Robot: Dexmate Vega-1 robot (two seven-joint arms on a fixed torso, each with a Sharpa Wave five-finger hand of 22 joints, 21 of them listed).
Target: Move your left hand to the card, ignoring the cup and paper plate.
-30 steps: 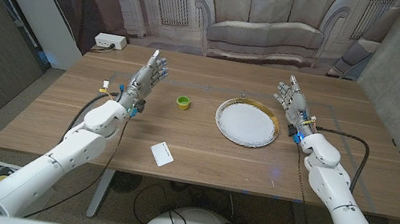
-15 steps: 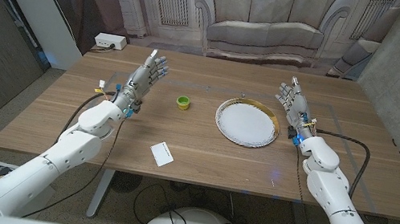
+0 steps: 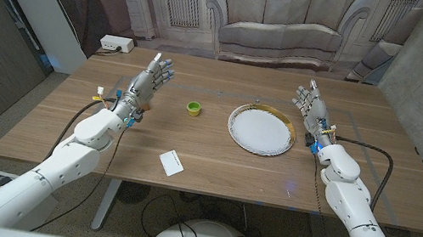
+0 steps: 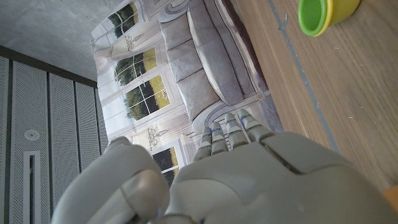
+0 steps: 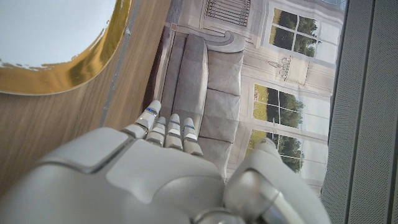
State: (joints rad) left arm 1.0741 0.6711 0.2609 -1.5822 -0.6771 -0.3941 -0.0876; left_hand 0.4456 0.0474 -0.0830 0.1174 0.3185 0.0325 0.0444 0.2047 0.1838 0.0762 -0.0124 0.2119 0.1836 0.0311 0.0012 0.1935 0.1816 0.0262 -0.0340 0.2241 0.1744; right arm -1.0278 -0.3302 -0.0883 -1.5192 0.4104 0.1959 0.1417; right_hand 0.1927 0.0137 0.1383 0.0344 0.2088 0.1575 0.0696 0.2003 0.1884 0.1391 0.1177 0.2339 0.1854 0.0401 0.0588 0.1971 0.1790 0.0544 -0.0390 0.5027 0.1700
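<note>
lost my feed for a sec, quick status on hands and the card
Left hand open, raised at far left of table. Right hand open, beside gold-rimmed paper plate. Small white card untouched near front edge. Small green cup clear of path.

one card, one cup, one paper plate, two hands

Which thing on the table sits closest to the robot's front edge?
The white card; the green cup and paper plate lie farther back.
</note>
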